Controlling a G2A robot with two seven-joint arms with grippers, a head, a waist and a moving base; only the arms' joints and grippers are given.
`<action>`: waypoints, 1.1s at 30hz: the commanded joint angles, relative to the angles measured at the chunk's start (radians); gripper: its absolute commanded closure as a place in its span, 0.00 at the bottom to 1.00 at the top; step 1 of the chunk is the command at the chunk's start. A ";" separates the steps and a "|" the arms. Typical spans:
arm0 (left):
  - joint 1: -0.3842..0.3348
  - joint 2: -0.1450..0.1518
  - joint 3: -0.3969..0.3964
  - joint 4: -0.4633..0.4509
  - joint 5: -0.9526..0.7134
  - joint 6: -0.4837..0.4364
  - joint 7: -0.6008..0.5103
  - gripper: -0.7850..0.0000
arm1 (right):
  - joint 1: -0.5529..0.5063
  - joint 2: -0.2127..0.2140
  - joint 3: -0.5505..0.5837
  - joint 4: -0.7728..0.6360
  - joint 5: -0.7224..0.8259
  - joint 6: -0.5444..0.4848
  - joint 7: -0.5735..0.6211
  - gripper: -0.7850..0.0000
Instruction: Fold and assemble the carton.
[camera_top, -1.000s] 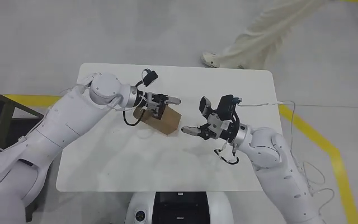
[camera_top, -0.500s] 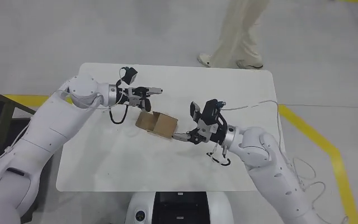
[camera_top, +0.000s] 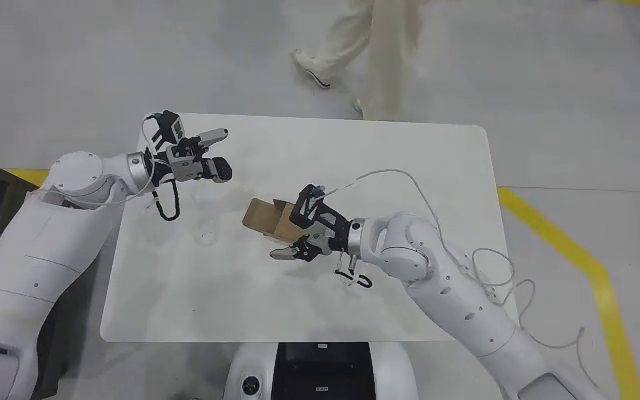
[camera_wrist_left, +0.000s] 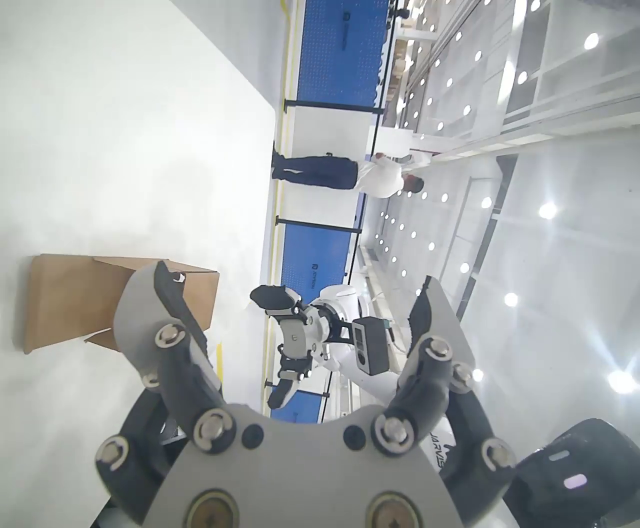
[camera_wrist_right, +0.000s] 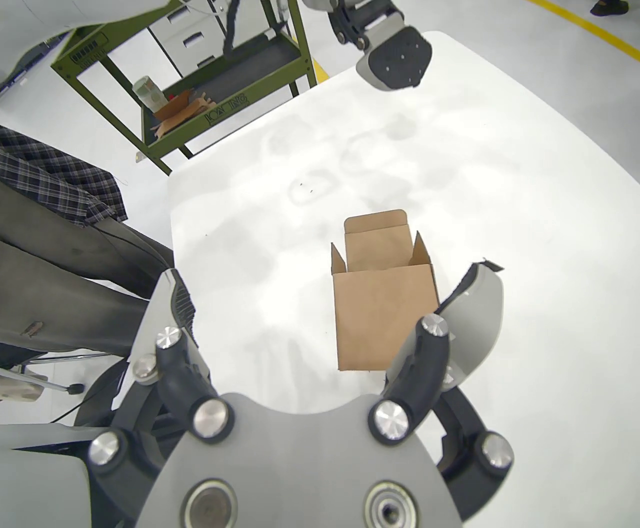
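Note:
The brown carton (camera_top: 265, 215) lies on its side near the middle of the white table (camera_top: 430, 160), partly erected. Its open end with raised flaps (camera_wrist_right: 375, 230) faces away from my right gripper. My right gripper (camera_top: 290, 225) is open at the carton's (camera_wrist_right: 385, 315) closed end, and one finger (camera_wrist_right: 475, 305) is close beside a carton wall. My left gripper (camera_top: 220, 152) is open and holds nothing, off near the table's far left corner and well apart from the carton (camera_wrist_left: 75, 300). The left wrist view has the left gripper (camera_wrist_left: 295, 285) with its fingers spread wide.
A green metal cart (camera_wrist_right: 200, 90) with small items stands off the table's left side. A person's plaid garment (camera_wrist_right: 50, 195) is near that edge. A black cable loop (camera_top: 350, 277) hangs by my right wrist. Someone walks past beyond the far edge (camera_top: 350, 50).
My left gripper has left the carton and drawn back to the far left. My right gripper has moved left up to the carton, which has stayed in nearly the same place.

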 joint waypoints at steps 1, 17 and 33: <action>0.033 0.006 -0.037 -0.007 -0.023 -0.009 0.003 0.00 | 0.005 -0.002 -0.004 0.004 0.001 0.001 -0.002 0.00; 0.056 0.010 -0.060 -0.014 -0.042 -0.015 0.001 0.00 | 0.080 -0.030 -0.060 0.077 0.066 0.009 0.040 0.00; 0.056 0.010 -0.060 -0.014 -0.042 -0.015 0.001 0.00 | 0.276 -0.110 -0.164 0.253 0.133 0.078 0.081 0.00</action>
